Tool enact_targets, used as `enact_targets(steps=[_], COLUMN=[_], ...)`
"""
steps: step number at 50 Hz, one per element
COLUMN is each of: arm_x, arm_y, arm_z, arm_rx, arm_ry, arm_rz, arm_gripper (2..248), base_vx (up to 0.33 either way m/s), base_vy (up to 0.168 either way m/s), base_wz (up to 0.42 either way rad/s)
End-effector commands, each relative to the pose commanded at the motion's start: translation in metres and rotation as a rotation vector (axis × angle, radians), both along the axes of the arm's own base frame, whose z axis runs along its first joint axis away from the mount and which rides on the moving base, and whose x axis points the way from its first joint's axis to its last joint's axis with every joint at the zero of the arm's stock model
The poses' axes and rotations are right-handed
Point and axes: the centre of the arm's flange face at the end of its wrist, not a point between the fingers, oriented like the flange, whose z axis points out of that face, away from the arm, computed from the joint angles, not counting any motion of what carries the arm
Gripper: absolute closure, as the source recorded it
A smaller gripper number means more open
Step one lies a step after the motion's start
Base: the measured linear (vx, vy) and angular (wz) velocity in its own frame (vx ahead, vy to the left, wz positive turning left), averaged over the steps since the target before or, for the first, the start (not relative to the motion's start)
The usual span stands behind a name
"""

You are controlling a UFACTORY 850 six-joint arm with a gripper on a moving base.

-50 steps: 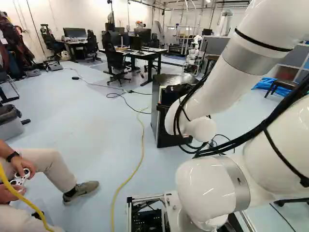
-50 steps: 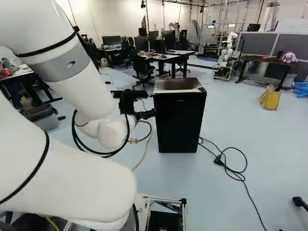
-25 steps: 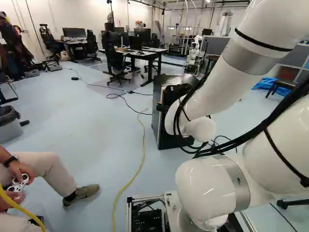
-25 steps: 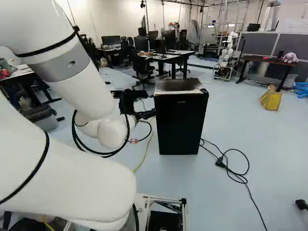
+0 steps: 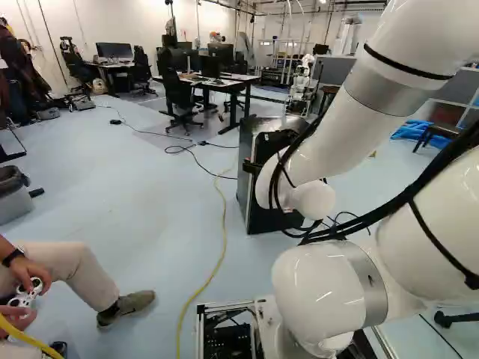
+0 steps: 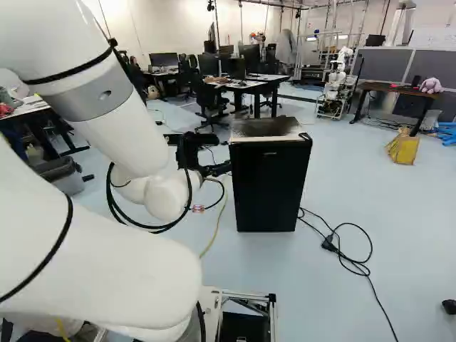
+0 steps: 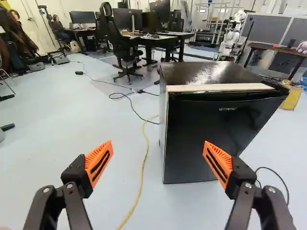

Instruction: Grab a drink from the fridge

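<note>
The gripper (image 6: pixel 218 169) reaches out at the left side of the fridge in the right base view. In the wrist view the gripper (image 7: pixel 158 155) stands wide open, its orange pads (image 7: pixel 99 162) far apart with nothing held. A small black fridge (image 7: pixel 216 134) stands upright on the floor ahead of it, one finger lined up with its front and the other with bare floor. The fridge door (image 6: pixel 268 187) is closed, with a pale strip along its top edge. No drink shows; the inside of the fridge is hidden.
A yellow cable (image 7: pixel 142 172) runs over the floor beside the fridge. Black cable (image 6: pixel 342 246) lies looped on its other side. Desks (image 6: pixel 249 85) and chairs stand behind, with another robot (image 6: pixel 335 85). A seated person's leg and shoe (image 5: pixel 127 303) are at the left of the left base view.
The base has moved: the fridge looks slightly nearer and the scene has shifted a little in both base views. The arm holds its pose over its lowest joint.
</note>
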Motion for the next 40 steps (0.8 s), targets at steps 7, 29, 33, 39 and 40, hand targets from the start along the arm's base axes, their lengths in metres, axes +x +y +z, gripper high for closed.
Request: enact_targets(steps=[7, 29, 33, 39, 40], arm_x=[0.0, 0.0, 0.0, 0.0, 0.0], arm_y=[0.0, 0.0, 0.0, 0.0, 0.0], arm_z=[0.0, 0.0, 0.0, 0.0, 0.0], arm_rx=[0.0, 0.0, 0.0, 0.0, 0.0], arm_ry=[0.0, 0.0, 0.0, 0.0, 0.0], arm_rz=[0.0, 0.0, 0.0, 0.0, 0.0], arm_gripper=[3, 3, 3, 3, 3], base_vx=[0.055, 0.055, 0.054, 0.055, 0.052], base_vy=[0.023, 0.023, 0.023, 0.024, 0.022], base_wz=[-0.008, -0.008, -0.011, -0.006, -0.005])
